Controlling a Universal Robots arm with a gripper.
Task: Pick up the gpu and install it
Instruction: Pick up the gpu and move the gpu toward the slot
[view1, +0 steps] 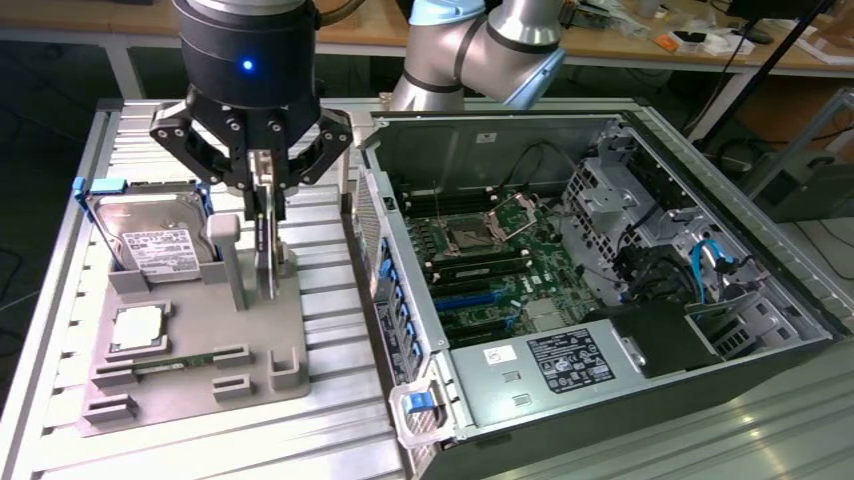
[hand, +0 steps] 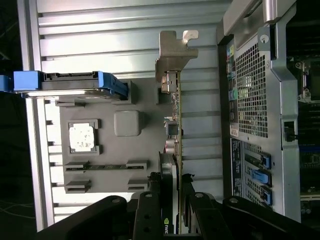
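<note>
Gripper (hand: 171, 179) pinched narrow on the top edge of the gpu (hand: 172, 125), which hangs above the gray holder (hand: 107, 145) on the counter (hand: 125, 40) beside the open computer case (hand: 250, 75); pick-up step, already lifted, and the thin board calls for a square, vertical hold.

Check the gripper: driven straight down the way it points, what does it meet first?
The gpu itself: the gripper is shut on it and holds it up in the air, so pushing down would likely just press it into the grey holder tray beneath.
</note>
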